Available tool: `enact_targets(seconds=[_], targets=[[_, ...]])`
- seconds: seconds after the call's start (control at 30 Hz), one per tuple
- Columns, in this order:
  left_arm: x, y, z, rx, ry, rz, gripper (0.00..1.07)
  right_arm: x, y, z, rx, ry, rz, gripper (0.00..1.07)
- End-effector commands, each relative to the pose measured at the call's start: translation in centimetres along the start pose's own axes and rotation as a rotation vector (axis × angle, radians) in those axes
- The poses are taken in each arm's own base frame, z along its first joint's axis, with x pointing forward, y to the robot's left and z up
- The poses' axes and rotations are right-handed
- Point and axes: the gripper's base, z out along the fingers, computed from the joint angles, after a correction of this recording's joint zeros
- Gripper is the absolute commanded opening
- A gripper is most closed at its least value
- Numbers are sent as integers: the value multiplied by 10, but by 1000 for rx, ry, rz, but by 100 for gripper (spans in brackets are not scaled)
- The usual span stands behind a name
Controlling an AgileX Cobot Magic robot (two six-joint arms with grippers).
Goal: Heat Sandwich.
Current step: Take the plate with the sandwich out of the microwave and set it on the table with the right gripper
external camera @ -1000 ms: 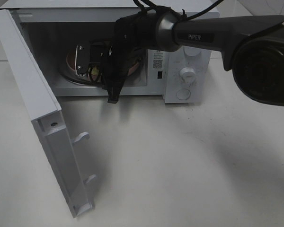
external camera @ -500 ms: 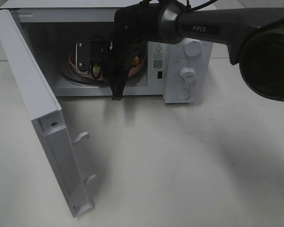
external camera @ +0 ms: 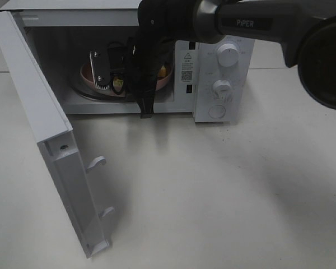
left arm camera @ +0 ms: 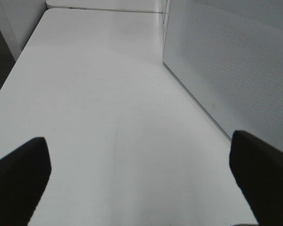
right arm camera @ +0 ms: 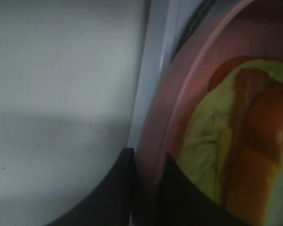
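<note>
The sandwich (right arm camera: pixel 236 141), with yellow-green filling and tan crust, lies on the pink plate (right arm camera: pixel 179 94). My right gripper (right arm camera: pixel 148 188) is shut on the plate's rim, one finger under it and one over it. In the high view the right gripper (external camera: pixel 141 92) reaches into the open microwave (external camera: pixel 221 84) and holds the plate (external camera: pixel 87 74) over the turntable; the arm hides most of the sandwich. My left gripper (left arm camera: pixel 141 179) is open and empty over the bare table and is out of the high view.
The microwave door (external camera: pixel 42 117) stands swung open to the left, with its latch hooks on the inner edge. It also shows in the left wrist view (left arm camera: pixel 226 70). The control panel with two knobs (external camera: pixel 222 87) is right of the cavity. The white table (external camera: pixel 213 190) lies in front.
The right arm has risen and shifted right a little, and its gripper has closed on the plate's rim. More of the pink plate now shows left of the gripper.
</note>
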Motion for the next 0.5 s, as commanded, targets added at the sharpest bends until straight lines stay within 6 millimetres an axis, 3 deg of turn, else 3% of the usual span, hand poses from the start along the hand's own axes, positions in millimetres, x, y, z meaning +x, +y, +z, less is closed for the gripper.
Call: enact_targets(seconds=[0.03, 0.5], targets=[[2, -1, -2, 6, -14, -3, 98, 1, 7, -11, -40, -6, -84, 0], [2, -1, -2, 6, -14, -3, 98, 1, 18, -31, 12, -66, -223, 0]])
